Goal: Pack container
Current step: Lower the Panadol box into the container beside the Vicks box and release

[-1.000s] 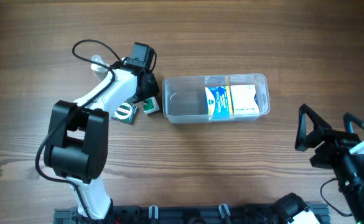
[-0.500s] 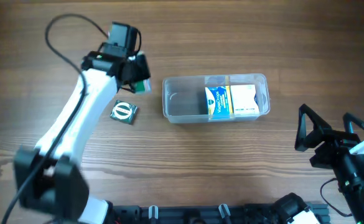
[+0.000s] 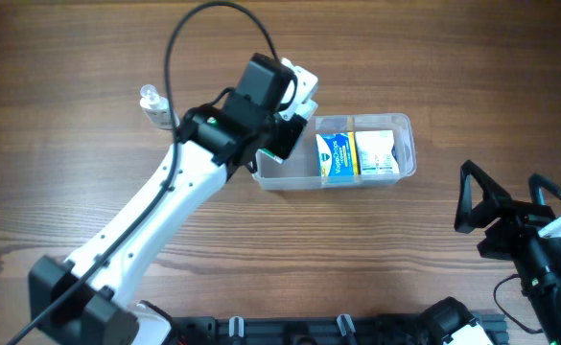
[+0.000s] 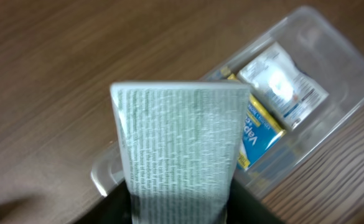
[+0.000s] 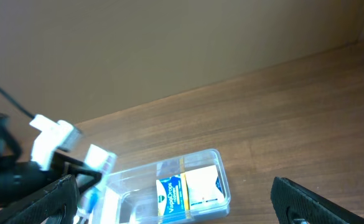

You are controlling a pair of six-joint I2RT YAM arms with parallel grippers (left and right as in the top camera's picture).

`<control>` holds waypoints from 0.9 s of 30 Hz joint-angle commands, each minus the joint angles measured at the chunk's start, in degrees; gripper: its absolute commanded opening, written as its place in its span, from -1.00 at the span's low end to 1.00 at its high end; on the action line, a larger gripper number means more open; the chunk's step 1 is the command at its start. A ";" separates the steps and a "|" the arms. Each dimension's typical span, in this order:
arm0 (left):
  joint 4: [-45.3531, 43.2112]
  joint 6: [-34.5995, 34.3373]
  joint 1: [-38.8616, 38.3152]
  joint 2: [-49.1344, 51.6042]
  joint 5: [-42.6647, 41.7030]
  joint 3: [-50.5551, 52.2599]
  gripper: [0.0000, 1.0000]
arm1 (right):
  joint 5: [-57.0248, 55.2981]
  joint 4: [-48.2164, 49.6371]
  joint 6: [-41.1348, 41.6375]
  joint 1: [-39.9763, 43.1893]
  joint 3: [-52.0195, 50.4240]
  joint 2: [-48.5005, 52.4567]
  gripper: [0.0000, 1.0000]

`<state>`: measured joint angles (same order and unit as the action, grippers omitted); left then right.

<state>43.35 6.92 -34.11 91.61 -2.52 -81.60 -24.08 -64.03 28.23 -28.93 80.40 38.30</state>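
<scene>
The left gripper [image 3: 278,142] is clenched on a pale green box [image 4: 178,146] covered in fine print. It hangs above the left end of the container [image 3: 403,123], which lies lengthwise on the wooden table [image 3: 376,278]. From overhead, the wrist and its camera cover that end of the container, so only a sliver of its near-left wall shows. In the left wrist view the held box fills the middle and hides most of the container's left half.

The container's right half is taken. A blue-and-white box with a yellow edge [image 3: 331,156] stands about midway, and a white packet [image 3: 376,153] lies touching it on the side away from the arm. What shows of the container's floor left of the blue box is bare.

A small clear bottle [image 3: 153,103] lies on the table well to the left of the container, beyond the arm. The right gripper [image 3: 467,199] sits well off the container's right end, its fingers spread wide and holding nothing.
</scene>
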 commanded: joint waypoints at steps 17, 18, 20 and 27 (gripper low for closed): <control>0.02 19.45 0.09 11.96 -3.54 0.33 -0.06 | -0.96 0.09 -0.81 0.24 0.15 0.11 1.00; 0.07 19.45 0.09 12.00 -5.05 0.33 -0.08 | -0.96 0.09 -0.83 0.24 0.15 0.11 0.99; 0.04 18.16 0.09 12.15 -7.19 0.33 -0.20 | -0.96 0.09 -0.83 0.24 0.15 0.11 0.99; 3.30 9.01 0.09 12.31 -7.32 0.39 -0.74 | -0.96 0.09 -0.83 0.24 0.15 0.11 1.00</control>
<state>45.19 20.53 -34.06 103.68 -7.57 -81.43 -24.08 -64.01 28.23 -28.93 80.40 38.30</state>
